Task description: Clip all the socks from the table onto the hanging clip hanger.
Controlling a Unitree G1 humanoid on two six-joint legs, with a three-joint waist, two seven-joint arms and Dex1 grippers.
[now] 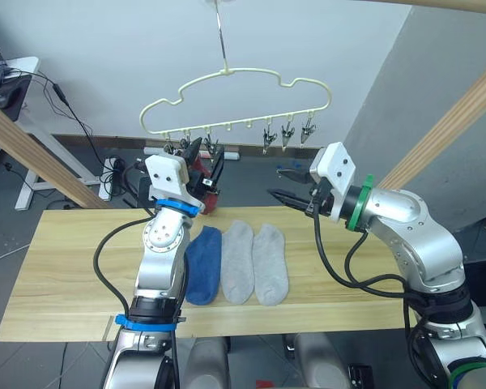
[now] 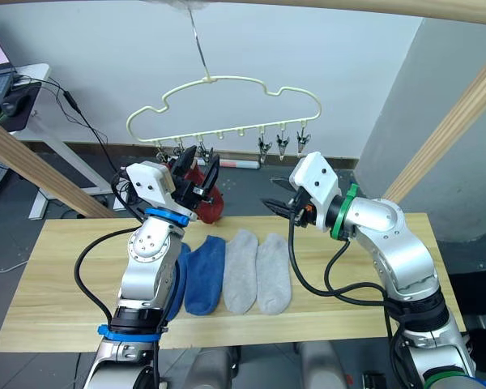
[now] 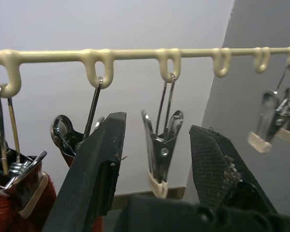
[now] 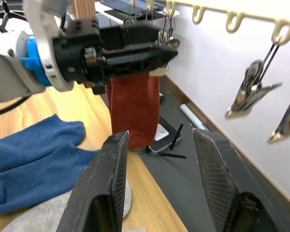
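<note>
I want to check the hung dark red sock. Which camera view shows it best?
The right wrist view: the dark red sock hangs there in full length. The eye views show it partly behind the left gripper; the left wrist view catches one corner.

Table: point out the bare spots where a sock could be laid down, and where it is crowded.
The table is bare on the robot's left, from its left edge to the left arm. It is also bare on the right, between the outer grey sock and the right arm. The middle is crowded: blue socks and grey socks lie side by side.
</note>
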